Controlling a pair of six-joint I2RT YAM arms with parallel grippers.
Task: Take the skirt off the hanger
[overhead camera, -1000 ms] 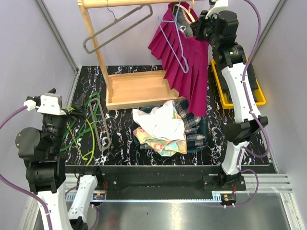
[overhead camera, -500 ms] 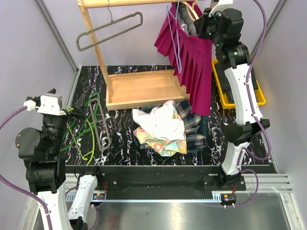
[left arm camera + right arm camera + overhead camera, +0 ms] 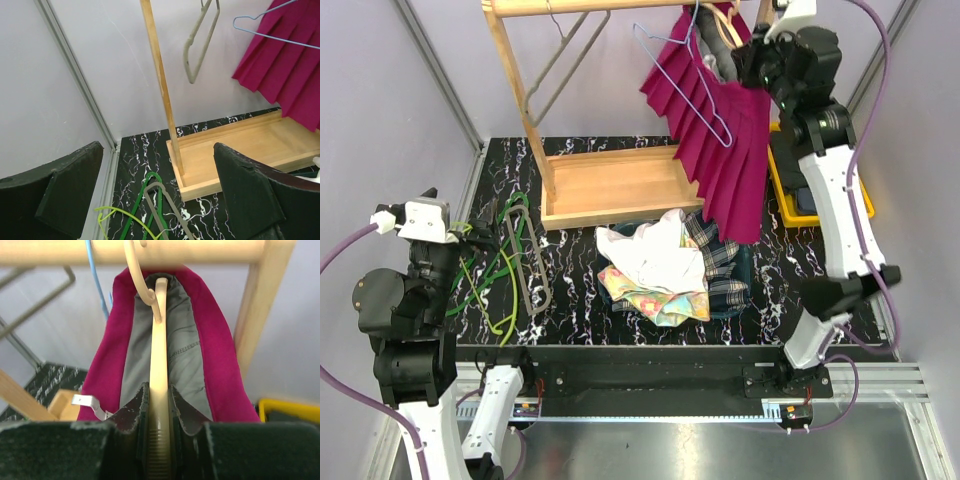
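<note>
A magenta pleated skirt (image 3: 725,150) with a grey lining (image 3: 185,355) hangs on a cream hanger (image 3: 159,340). The hanger's hook sits over the wooden rail (image 3: 200,251) at the top right of the rack. My right gripper (image 3: 159,390) is up at the rail (image 3: 748,58), shut on the cream hanger's arm, with skirt cloth on both sides of its fingers. My left gripper (image 3: 428,212) stays high above the table's left edge. It is open (image 3: 156,147) and holds nothing, far from the skirt.
A blue wire hanger (image 3: 682,72) hangs in front of the skirt and a grey hanger (image 3: 555,60) hangs further left on the rail. The rack's wooden base (image 3: 610,185), a clothes pile (image 3: 665,265), a yellow bin (image 3: 800,205) and loose hangers (image 3: 510,260) lie on the table.
My right arm has shifted up and to the right, still gripping the cream hanger. The skirt, the blue wire hanger and the grey hanger have swung. The left arm is still.
</note>
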